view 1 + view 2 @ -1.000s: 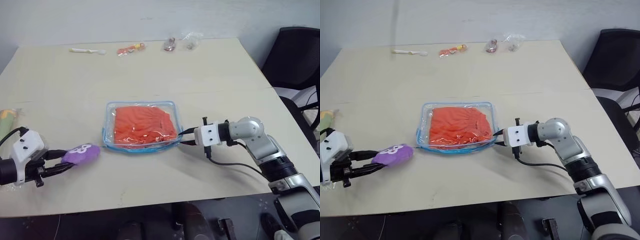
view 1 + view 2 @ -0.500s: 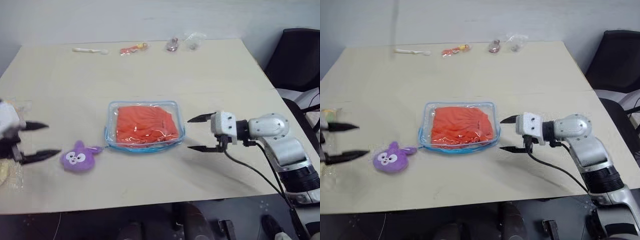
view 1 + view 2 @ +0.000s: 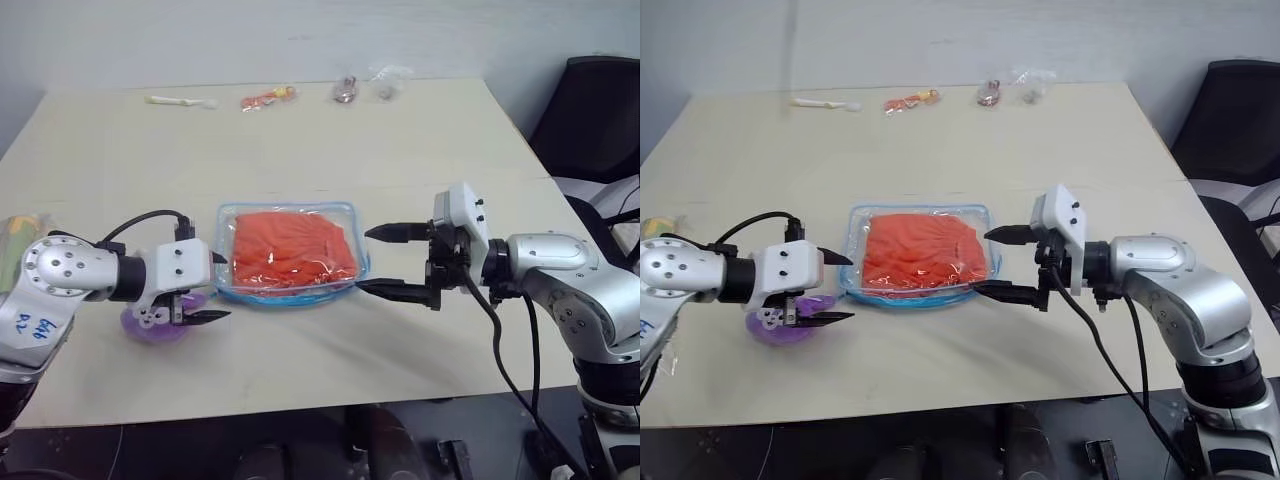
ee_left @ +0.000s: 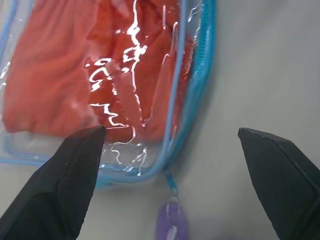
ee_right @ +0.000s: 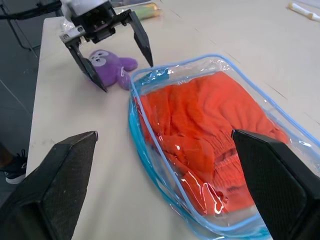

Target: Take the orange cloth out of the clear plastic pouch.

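1. Pouch: I see the clear plastic pouch (image 3: 288, 251) flat on the table (image 3: 300, 150), the orange cloth (image 3: 292, 247) inside it.
2. My left tool (image 3: 205, 286) hangs spread wide, empty, beside its left edge, over a purple plush toy (image 3: 780, 326).
3. My right tool (image 3: 382, 259) gapes empty at its right edge.

Both arms are of silver-grey metal with round joints, white wrist blocks and thin black pointed fingers. Black cables loop along them. The left arm (image 3: 50, 290) carries blue handwritten marks.
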Motion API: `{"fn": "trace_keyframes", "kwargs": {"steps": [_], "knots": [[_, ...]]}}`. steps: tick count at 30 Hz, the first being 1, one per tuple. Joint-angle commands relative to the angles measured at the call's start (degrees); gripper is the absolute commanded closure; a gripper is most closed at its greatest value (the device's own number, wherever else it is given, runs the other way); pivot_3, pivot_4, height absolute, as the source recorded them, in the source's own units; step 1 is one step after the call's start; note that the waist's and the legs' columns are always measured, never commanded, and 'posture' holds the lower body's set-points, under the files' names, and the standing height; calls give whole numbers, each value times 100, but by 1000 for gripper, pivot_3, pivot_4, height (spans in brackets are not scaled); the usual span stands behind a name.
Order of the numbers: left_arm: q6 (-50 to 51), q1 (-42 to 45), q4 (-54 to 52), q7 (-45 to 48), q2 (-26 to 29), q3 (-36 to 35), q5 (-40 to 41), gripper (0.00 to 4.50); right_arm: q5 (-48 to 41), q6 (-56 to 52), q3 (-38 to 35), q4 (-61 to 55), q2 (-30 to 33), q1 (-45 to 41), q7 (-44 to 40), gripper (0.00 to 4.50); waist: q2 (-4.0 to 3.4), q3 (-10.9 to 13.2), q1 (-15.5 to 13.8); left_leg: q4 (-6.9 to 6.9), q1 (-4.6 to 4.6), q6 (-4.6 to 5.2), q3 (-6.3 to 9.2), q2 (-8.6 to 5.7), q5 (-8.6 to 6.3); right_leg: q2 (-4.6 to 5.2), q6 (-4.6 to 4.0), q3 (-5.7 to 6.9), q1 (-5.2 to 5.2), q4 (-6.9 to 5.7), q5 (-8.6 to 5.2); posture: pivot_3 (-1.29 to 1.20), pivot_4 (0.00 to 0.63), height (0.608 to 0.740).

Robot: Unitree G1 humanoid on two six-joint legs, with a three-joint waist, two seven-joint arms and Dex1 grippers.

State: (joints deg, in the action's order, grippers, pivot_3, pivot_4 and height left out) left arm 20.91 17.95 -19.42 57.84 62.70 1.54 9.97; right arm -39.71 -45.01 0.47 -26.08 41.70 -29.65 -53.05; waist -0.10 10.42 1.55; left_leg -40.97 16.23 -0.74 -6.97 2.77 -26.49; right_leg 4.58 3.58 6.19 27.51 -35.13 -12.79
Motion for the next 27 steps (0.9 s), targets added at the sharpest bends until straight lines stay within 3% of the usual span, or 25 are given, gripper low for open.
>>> {"fn": "trace_keyframes", "kwargs": {"steps": [1,8,12,23,27], "knots": [[-126,61,-26,-197,-190,38,-227,0,-105,58,-183,-366,-20,149,169,39,1,0,-9,-1,-1,0,2,-1,0,0,2,1,0,2,1,0,150,740],[-223,-25,10,-554,-543,60,-627,0,-114,56,-181,-401,-92,168,441,39,2,-1,0,0,1,0,1,-2,0,0,2,-3,-2,-2,2,0,150,740],[-305,-39,18,-652,-647,90,-782,905,-126,64,-178,-425,-79,189,473,0,2,-1,0,-1,0,0,3,-2,0,0,3,-4,-2,-2,2,0,150,740],[-240,-173,-74,-585,-855,131,-780,4481,-18,140,-124,-412,15,245,404,0,2,-1,-3,-2,-1,1,3,-2,0,0,3,-4,-3,-2,2,0,150,740],[-97,-243,-168,-616,-929,102,-741,4481,69,201,-78,-424,54,326,341,0,3,-1,-6,-2,-1,1,4,-2,0,0,3,-4,-2,-2,2,0,150,740]]}}
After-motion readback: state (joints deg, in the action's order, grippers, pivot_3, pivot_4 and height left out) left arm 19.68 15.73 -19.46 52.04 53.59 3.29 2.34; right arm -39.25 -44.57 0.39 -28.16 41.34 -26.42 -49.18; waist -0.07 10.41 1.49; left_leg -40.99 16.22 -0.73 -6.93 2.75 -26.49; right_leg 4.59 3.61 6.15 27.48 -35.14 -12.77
